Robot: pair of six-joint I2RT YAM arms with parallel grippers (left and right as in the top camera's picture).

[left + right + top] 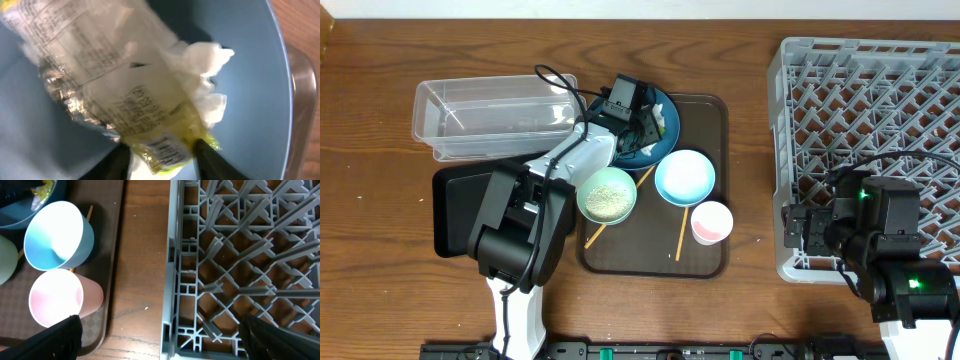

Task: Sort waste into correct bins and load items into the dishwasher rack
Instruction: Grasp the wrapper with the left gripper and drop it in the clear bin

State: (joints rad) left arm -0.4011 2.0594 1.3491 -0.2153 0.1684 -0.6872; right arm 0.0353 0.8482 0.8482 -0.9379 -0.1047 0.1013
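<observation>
My left gripper [632, 108] reaches over the dark blue plate [667, 122] at the back of the brown tray. In the left wrist view its fingers [210, 160] press both sides of the yellow-green wrapper [150, 120], which lies on the plate [255, 110] beside a crumpled white tissue [207, 75]. The mint-green bowl [608, 195] holds rice grains. Next to it are the light blue bowl [685, 177], pinkish cup [711, 222] and chopsticks [682, 235]. My right gripper [795, 230] hangs open over the left wall of the grey rack [870, 110], holding nothing.
The clear tub [490, 115] stands at the back left, with the black tray [450, 200] in front of it, partly under my left arm. The brown serving tray [712, 110] holds the dishes. A strip of bare wood [142, 255] separates tray and rack [225, 255].
</observation>
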